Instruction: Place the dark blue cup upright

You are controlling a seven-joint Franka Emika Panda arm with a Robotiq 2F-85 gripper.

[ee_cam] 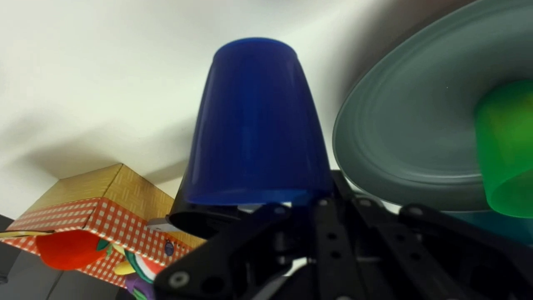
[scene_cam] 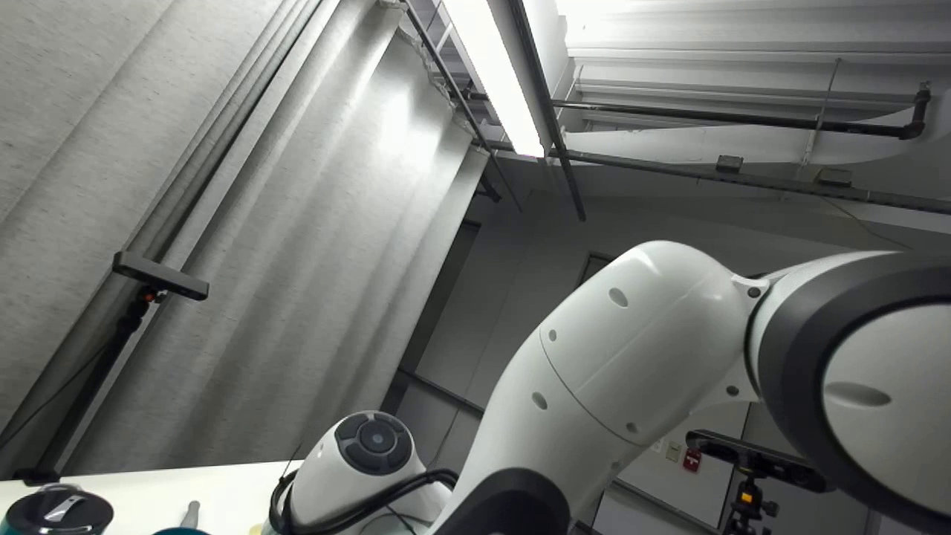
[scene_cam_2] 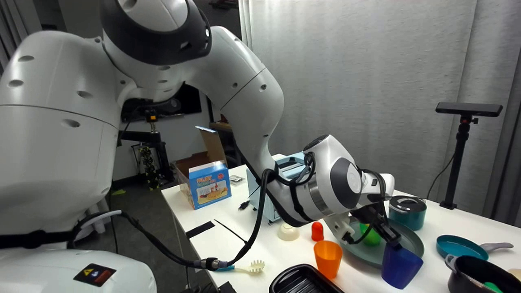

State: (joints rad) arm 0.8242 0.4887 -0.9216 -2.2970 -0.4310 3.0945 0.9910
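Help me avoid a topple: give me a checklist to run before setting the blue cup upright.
1. Grip: ok, the gripper pinches the blue cup at its wide end.
2. Blue cup upright: not ok, tilted in an exterior view.
3. Blue cup resting on table: cannot tell.
4. Clear of plate: ok, table shows between them in the wrist view.
5. Orange cup: ok, stands apart from the blue one.
6. Black pot: ok, also apart.

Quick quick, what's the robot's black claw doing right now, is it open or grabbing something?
Black claw: closed, holding the dark blue, tapered, plastic-looking cup by one end.
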